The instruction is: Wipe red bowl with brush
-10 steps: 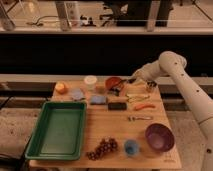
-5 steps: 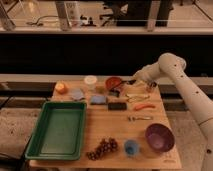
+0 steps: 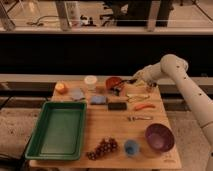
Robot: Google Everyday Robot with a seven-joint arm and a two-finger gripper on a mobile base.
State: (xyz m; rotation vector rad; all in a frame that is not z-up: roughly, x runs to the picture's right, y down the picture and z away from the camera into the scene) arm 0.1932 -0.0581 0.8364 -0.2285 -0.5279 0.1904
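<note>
While gripper [image 3: 129, 83] flanks red bowl [image 3: 113, 82], cup [image 3: 90, 81] near

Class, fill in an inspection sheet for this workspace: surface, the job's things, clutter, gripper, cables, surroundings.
Surface: wooden table, crowded with items.
Job's things: red bowl near the far edge; brush, a dark shape at the bowl's right rim, contact unclear.
Clutter: green tray, purple bowl, blue cup, grapes, black block, orange-handled tool, orange fruit.
Gripper: gripper just right of the red bowl, on the white arm.
Cables: nothing seen on the table.
Surroundings: railing behind the table.
</note>
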